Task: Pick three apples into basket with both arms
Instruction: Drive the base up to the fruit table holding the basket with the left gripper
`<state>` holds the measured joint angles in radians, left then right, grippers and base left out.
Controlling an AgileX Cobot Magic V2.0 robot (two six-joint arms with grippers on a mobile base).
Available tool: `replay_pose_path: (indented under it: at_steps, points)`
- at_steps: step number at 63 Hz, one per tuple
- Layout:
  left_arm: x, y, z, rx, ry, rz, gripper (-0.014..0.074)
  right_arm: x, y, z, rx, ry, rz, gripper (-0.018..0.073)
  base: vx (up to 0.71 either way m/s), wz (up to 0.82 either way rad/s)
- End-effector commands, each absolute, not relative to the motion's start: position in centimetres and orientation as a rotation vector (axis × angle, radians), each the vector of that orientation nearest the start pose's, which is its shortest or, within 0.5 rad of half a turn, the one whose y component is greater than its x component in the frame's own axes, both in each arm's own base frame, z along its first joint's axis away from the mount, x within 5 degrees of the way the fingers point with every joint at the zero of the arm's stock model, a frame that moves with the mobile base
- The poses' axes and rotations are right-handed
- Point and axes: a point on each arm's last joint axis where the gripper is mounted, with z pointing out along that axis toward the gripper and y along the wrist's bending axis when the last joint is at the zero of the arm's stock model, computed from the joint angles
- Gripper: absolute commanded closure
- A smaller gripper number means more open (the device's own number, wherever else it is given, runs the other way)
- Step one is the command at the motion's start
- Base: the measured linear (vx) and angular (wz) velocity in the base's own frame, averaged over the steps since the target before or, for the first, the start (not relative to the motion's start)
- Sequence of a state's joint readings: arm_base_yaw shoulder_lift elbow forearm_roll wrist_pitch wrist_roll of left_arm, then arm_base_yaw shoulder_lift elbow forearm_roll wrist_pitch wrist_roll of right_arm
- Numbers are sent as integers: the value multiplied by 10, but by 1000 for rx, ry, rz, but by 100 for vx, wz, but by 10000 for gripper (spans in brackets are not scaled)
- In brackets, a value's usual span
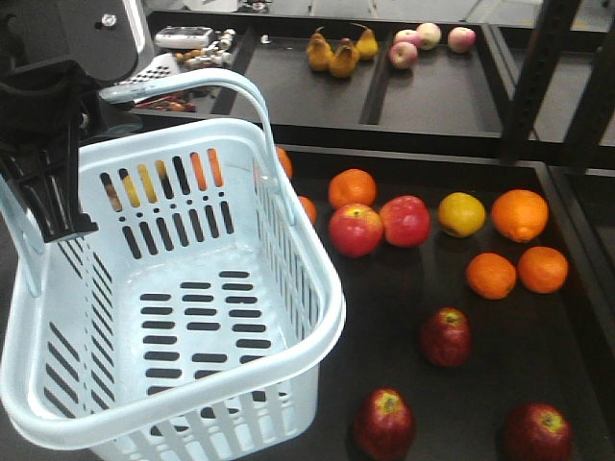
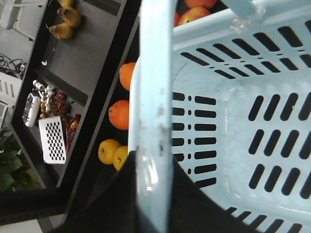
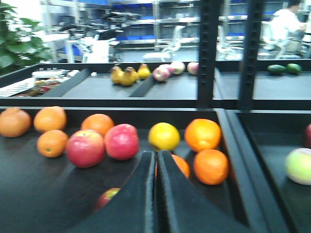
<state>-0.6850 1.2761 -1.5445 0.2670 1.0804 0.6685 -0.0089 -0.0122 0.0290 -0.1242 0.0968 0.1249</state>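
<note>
Exterior front-facing view: the basket (image 1: 329, 280) fills the left half of the frame with nothing in it. The three dark apples (image 1: 445, 336) lie loose at lower right on the black surface (image 1: 404, 288), apart from one another.

The left fingers (image 2: 194, 204) are clamped on the basket's handle. The right fingers (image 3: 143, 194) are pressed together around nothing, with one dark apple peeking out at their lower left in the right wrist view.

Several things could go wrong from here:
- If those fingers descend without spreading first, they would likely nudge the round fruit and roll it toward the oranges (image 1: 492, 276).
- The brighter pink-red pair (image 1: 380, 226) sits ahead and to the left of them, which invites a wrong pick.
- A single hold on the handle may let the basket tip or slip once fruit drops in. Whether its base rests on the surface cannot be told.
</note>
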Motion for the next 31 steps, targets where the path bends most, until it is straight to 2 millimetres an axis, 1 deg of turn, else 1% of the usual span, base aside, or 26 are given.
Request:
replay_pose_path:
  at_steps: [1, 4, 14, 31]
  points:
    - [203, -134, 478, 1344, 1664, 363, 603, 56, -1, 199, 2, 1514, -20, 568, 6, -30]
    - [204, -132, 478, 1340, 1660, 397, 603, 56, -1, 199, 2, 1514, -20, 568, 6, -29]
    - [204, -132, 478, 1339, 1659, 395, 603, 56, -1, 199, 2, 1513, -20, 568, 4, -20]
    - [204, -132, 478, 1340, 1660, 386, 603, 56, -1, 199, 2, 1514, -20, 568, 1, -8]
